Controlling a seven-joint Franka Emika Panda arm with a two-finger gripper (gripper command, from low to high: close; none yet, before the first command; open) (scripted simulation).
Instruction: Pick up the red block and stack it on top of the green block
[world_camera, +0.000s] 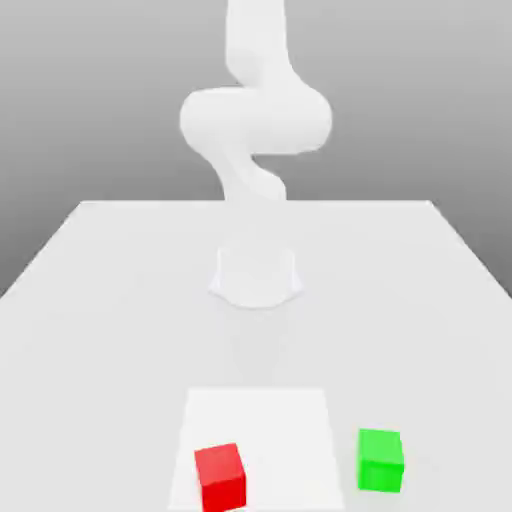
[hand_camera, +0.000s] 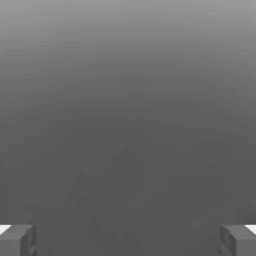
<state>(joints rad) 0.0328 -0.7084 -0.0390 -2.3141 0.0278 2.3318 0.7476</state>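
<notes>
The red block (world_camera: 220, 476) sits on the white table near its front edge, towards the exterior view's left. The green block (world_camera: 380, 460) rests on the table to the right of it, about two and a half blocks away, and the two do not touch. In the hand view my gripper (hand_camera: 128, 241) is open. Its two grey fingertips (hand_camera: 18, 241) stand far apart with only plain grey background between them. Neither block appears in the hand view.
The white arm (world_camera: 255, 120) rises from its round base (world_camera: 256, 276) at the table's middle, well behind both blocks. A brighter square patch (world_camera: 270, 420) marks the table surface under the red block.
</notes>
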